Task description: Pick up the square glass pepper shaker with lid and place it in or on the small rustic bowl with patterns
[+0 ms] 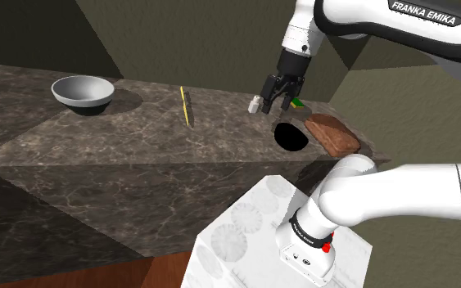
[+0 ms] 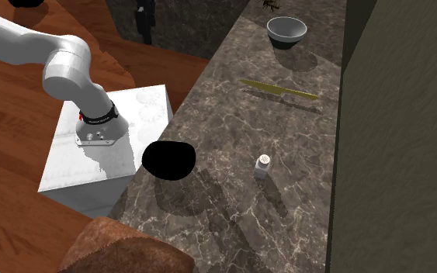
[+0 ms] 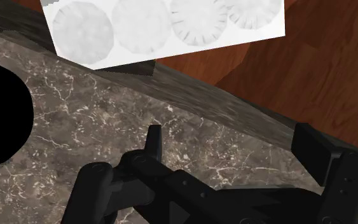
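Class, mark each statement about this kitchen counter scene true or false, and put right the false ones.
1. The shaker stands upright on the counter. True.
2. The jaws are shut on the shaker. False: they stand apart with nothing between them, and the shaker stands free on the counter.
3. The yellow knife lies between the shaker and the bowl. True.
4. The shaker is inside the bowl. False: it stands on the counter, well apart from the bowl, on the far side of the knife from it.
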Controlling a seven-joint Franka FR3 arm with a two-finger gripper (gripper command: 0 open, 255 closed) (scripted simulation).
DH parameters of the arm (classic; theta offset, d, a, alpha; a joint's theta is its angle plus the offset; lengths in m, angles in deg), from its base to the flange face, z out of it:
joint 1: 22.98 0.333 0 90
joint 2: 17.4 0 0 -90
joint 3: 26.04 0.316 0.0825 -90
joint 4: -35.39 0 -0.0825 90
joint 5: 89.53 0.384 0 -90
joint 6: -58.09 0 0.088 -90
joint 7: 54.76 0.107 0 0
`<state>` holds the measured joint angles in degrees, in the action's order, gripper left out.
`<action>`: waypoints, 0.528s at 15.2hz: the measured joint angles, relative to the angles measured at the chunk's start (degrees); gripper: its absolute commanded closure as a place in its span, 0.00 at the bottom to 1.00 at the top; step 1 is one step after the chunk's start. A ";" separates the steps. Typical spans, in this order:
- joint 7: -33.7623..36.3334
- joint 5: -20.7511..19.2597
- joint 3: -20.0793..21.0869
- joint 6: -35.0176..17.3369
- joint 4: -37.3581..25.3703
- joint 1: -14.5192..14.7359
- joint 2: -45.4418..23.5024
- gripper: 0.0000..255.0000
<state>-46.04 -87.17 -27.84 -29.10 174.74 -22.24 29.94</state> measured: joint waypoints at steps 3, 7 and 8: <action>-1.20 -0.98 -0.99 -1.58 0.22 -0.40 -1.19 0.00; -5.38 -4.18 -4.58 -6.90 0.94 -1.85 -5.12 0.00; -6.41 -4.90 -5.48 -8.40 0.86 -2.16 -6.47 0.00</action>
<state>-52.45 -92.07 -33.32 -37.50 175.59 -24.40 23.47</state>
